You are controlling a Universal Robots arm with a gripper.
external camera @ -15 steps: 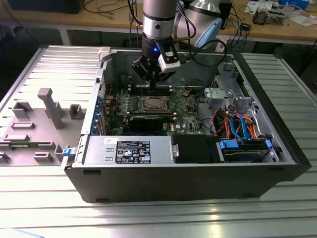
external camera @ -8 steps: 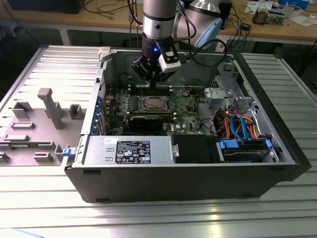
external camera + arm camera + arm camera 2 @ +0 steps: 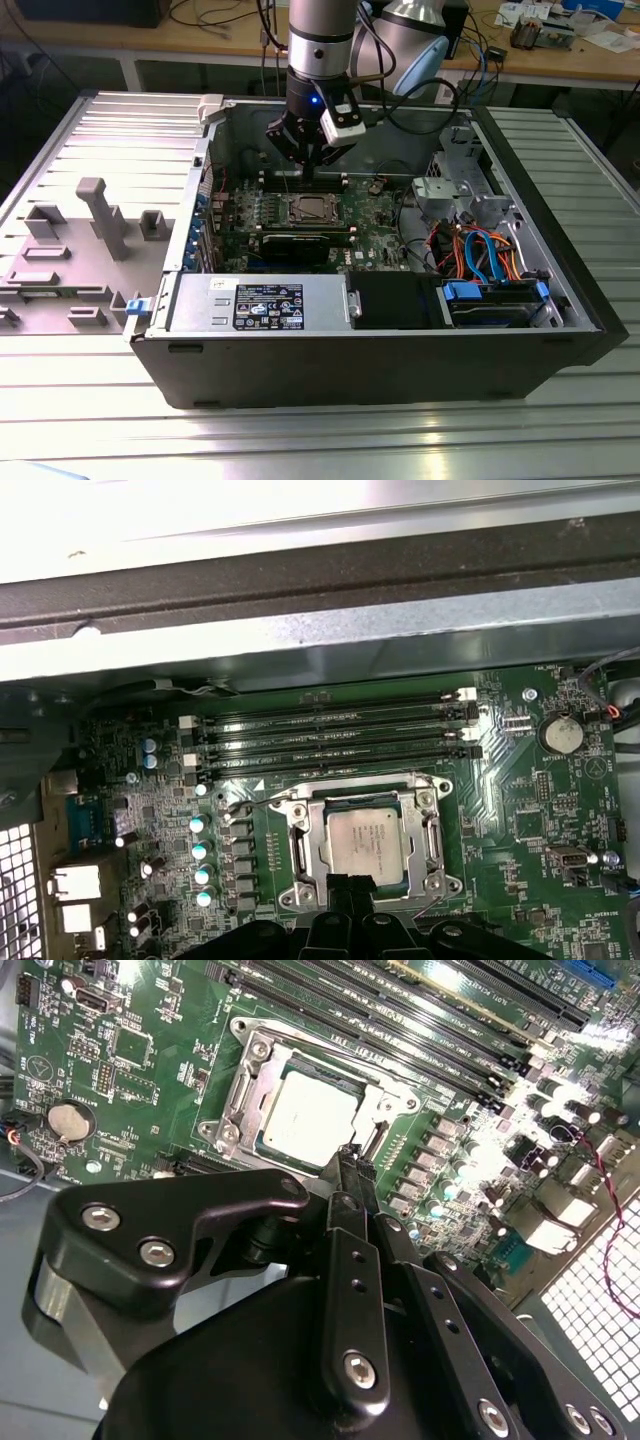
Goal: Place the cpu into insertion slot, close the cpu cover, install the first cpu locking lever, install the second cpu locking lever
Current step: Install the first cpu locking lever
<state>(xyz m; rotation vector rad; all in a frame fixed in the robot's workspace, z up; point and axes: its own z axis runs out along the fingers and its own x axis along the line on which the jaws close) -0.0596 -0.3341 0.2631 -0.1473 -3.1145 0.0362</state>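
The cpu (image 3: pixel 365 842) (image 3: pixel 310 1120) lies flat in the insertion slot (image 3: pixel 285 895) on the green board, silver top up. The cpu cover (image 3: pixel 432 840) (image 3: pixel 248 1095) lies down around it as a silver frame. A thin wire lever (image 3: pixel 380 779) runs along the frame's edge by the memory slots, and another ends in a hook (image 3: pixel 228 808) beside the frame. My gripper (image 3: pixel 350 885) (image 3: pixel 350 1165) hangs just above the socket's edge, shut with nothing in it. In the exterior view the gripper (image 3: pixel 308 160) is inside the open computer case, over the socket (image 3: pixel 308 210).
Long black memory slots (image 3: pixel 330 735) lie beside the socket, and a coin battery (image 3: pixel 562 733) sits farther off. A black graphics card (image 3: pixel 295 247), the power supply (image 3: pixel 260 303) and a drive cage with blue cables (image 3: pixel 490 290) fill the case. Grey fixtures (image 3: pixel 100 215) stand on the exterior view's left.
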